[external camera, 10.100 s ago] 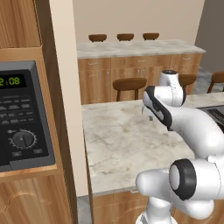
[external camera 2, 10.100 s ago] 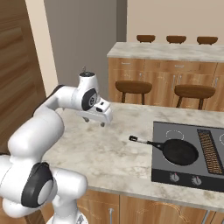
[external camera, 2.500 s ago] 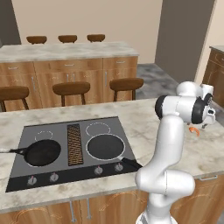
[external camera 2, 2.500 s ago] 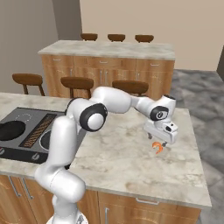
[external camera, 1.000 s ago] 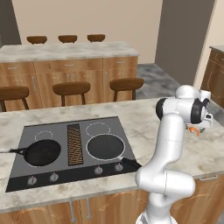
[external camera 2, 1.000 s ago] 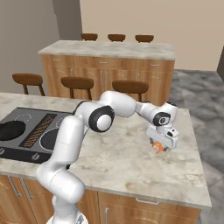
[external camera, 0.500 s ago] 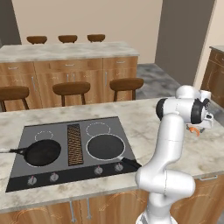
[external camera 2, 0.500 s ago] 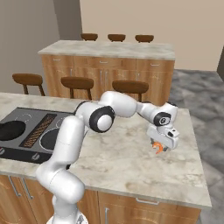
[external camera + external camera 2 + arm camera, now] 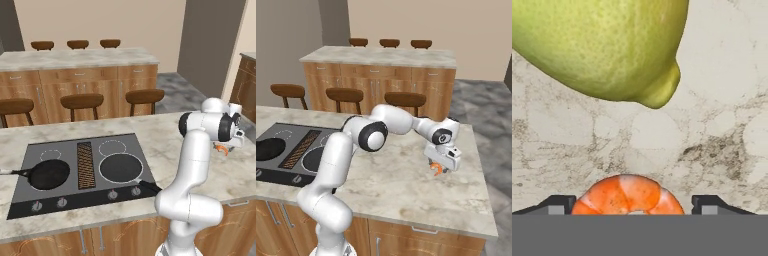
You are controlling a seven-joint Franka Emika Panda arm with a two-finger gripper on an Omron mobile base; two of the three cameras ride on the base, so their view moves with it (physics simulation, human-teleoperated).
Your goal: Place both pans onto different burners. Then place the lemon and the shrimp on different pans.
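Note:
My gripper point(image 9: 439, 166) is low over the marble counter point(image 9: 401, 185) at its right end, jaws open on both sides of the orange curled shrimp point(image 9: 628, 195). The shrimp point(image 9: 437, 170) still rests on the stone; it also peeks out beside the hand point(image 9: 221, 148). Just beyond it lies the yellow-green lemon point(image 9: 607, 45). Far to the left, one black pan point(image 9: 48, 173) sits on the cooktop's front left burner. The other pan point(image 9: 121, 167) sits on the front right burner, handle pointing toward the counter's front edge.
The dark glass cooktop point(image 9: 30, 202) has a brown grille point(image 9: 85, 164) down its middle and two free rear burners point(image 9: 112, 147). Knobs line its front. Bar stools point(image 9: 145, 95) stand behind the island, and the counter's right edge point(image 9: 483, 175) is close to the gripper.
The jaws have drawn in a little around the shrimp. The arm and the pans have stayed where they were.

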